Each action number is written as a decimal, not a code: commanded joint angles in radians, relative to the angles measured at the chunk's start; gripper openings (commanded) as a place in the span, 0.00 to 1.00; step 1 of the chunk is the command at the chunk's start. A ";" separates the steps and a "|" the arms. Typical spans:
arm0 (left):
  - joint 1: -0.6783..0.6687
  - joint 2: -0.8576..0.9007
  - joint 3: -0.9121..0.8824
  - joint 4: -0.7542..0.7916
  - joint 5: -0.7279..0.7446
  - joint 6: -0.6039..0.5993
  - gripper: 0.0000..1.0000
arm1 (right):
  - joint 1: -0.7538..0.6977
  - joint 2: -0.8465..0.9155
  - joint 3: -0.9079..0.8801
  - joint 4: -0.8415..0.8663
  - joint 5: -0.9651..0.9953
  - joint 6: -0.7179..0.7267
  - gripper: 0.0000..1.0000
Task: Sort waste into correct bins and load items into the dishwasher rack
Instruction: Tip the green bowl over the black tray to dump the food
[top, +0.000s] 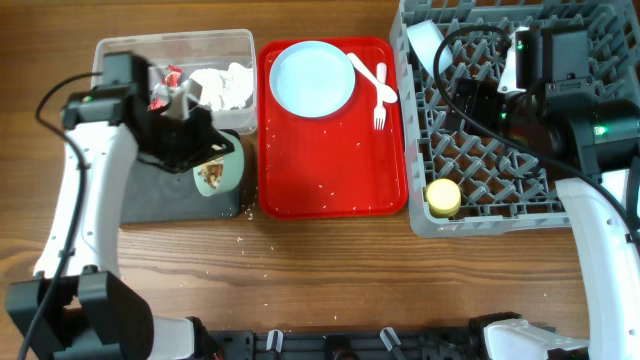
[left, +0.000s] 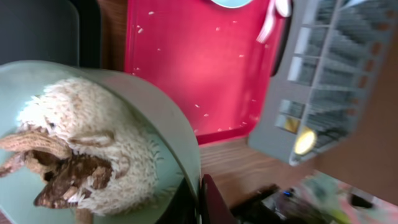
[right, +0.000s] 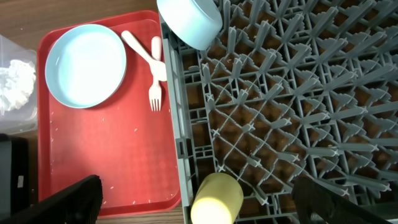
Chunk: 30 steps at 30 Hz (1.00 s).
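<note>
My left gripper (top: 203, 150) is shut on the rim of a light blue bowl (top: 218, 174) holding white rice and brown scraps (left: 68, 155), tilted over the black tray (top: 160, 200). The left wrist view shows the jaws (left: 199, 202) pinching the bowl's rim (left: 168, 118). The clear tub (top: 130, 48) holds the red wrapper (top: 170, 75) and white napkins (top: 225, 85). My right gripper (top: 468, 100) is open and empty above the grey rack (top: 500, 215). A second bowl (right: 189, 22) and the yellow cup (right: 216, 199) lie in the rack.
The flat red tray (top: 330, 170) between tray and rack carries the light blue plate (top: 312, 78), the white fork (top: 380, 108) and the spoon (top: 372, 78), plus scattered rice grains. Rice grains also lie on the wooden table in front.
</note>
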 joint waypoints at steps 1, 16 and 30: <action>0.168 0.016 -0.101 0.018 0.269 0.195 0.04 | -0.003 0.011 0.001 0.014 -0.005 -0.005 0.99; 0.399 0.345 -0.175 0.075 0.766 0.291 0.04 | -0.003 0.012 0.001 0.024 -0.005 -0.005 0.99; 0.462 0.345 -0.175 -0.145 0.914 0.243 0.04 | -0.003 0.012 0.001 0.024 -0.005 -0.007 0.99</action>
